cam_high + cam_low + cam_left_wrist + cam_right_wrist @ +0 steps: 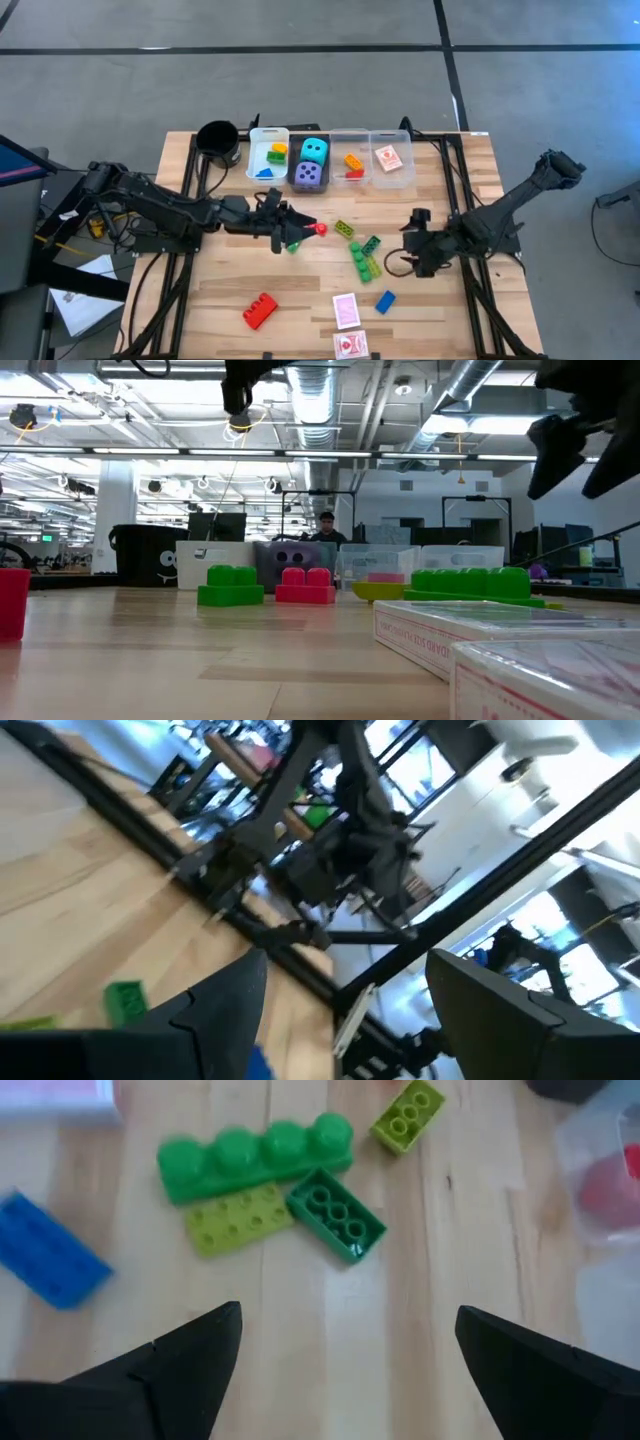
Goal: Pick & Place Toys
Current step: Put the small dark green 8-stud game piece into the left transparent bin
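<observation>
Right gripper [412, 243], fingers spread & empty, hovers just beside green brick cluster [365, 256], likely lining up a pick; left gripper [297, 232] spread too, further from cluster.

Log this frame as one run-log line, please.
left gripper: open, above green brick and red brick | right gripper: open, empty, beside green brick cluster
</observation>
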`<control>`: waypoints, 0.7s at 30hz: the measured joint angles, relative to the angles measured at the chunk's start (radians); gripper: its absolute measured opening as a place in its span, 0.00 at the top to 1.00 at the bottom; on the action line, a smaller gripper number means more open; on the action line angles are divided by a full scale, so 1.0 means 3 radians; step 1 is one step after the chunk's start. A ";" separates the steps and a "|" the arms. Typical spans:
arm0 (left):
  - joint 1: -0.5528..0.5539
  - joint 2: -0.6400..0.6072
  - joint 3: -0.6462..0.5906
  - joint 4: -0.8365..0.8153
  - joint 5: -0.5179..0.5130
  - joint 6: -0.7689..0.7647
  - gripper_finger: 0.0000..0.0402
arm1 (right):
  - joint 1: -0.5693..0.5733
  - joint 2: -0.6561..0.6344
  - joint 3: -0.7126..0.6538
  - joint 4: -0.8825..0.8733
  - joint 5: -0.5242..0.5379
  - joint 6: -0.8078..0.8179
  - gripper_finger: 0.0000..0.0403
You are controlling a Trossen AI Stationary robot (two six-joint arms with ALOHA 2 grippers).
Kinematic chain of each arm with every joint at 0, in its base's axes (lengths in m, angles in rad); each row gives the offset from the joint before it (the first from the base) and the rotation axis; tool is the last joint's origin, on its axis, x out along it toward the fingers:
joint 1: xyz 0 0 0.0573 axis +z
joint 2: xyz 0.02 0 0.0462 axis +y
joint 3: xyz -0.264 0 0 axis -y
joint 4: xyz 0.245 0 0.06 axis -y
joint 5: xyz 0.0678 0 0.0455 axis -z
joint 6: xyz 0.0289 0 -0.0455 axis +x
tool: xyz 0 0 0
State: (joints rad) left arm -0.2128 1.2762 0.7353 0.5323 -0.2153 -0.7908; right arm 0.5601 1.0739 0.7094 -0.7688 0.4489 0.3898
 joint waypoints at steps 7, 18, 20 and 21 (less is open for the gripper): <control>0.0003 0.0000 0.0000 -0.0136 -0.0011 0.0004 0.33 | -0.0419 0.0302 0.0001 0.0107 -0.0321 -0.0917 0.10; 0.0003 0.0000 0.0000 -0.0127 -0.0525 0.0070 0.33 | -0.1032 0.0853 0.0006 0.0472 -0.0891 -0.1912 0.13; 0.0003 0.0000 0.0000 -0.0123 -0.0608 0.0063 0.33 | -0.1066 0.0884 0.0006 0.0529 -0.0943 -0.2138 0.15; 0.0003 0.0000 0.0000 -0.0119 -0.0630 0.0060 0.33 | -0.1081 0.0896 0.0006 0.0553 -0.0986 -0.2231 0.16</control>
State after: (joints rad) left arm -0.2119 1.2762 0.7353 0.4965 -0.4043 -0.7727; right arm 0.2359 1.3426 0.7113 -0.6029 0.1531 -0.2794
